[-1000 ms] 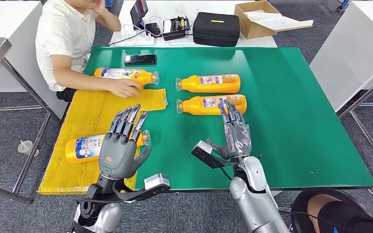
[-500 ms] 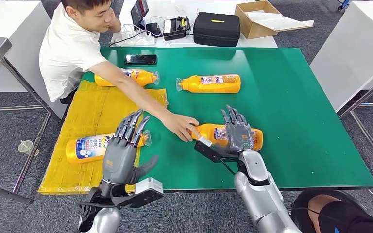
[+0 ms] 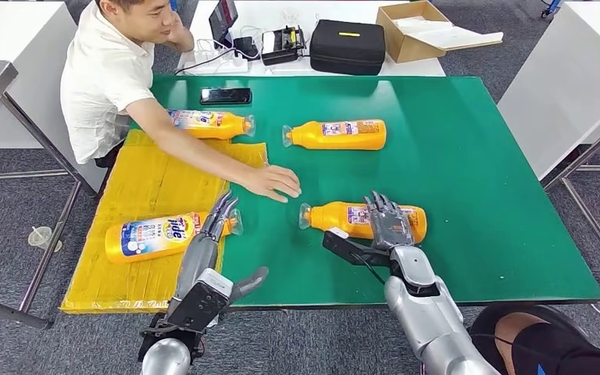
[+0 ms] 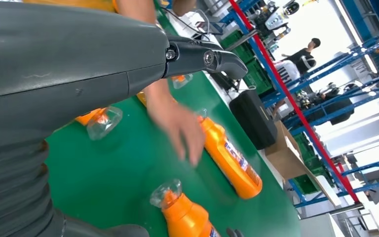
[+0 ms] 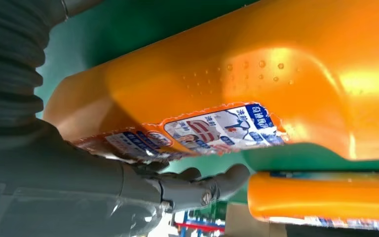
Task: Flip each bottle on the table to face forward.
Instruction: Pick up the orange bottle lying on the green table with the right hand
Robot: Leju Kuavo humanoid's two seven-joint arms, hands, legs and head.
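We see right hand (image 3: 391, 226) laid on the glossy orange plastic bottle (image 3: 340, 216), grip unclear; left hand (image 3: 212, 234) beside it, fingers straight, apart.

Black case (image 3: 348, 46), cardboard box (image 3: 419, 29) and phone (image 3: 226, 95) beyond a seated person (image 3: 113, 74).

The table (image 3: 469, 156) has a plain green top. A yellow mat (image 3: 144, 187) covers its left edge. Four orange bottles with clear caps lie on these surfaces. The bottle on the mat (image 3: 160, 237) carries a blue, white and red label. The bottle at the far-left corner (image 3: 207, 123) and the far bottle (image 3: 336, 133) carry small multicoloured labels. The near bottle (image 3: 344, 217) has an orange body and a blue-and-white label. Both hands, left (image 3: 215, 223) and right (image 3: 391, 226), are grey. The person's shirt (image 3: 101, 78) is white.
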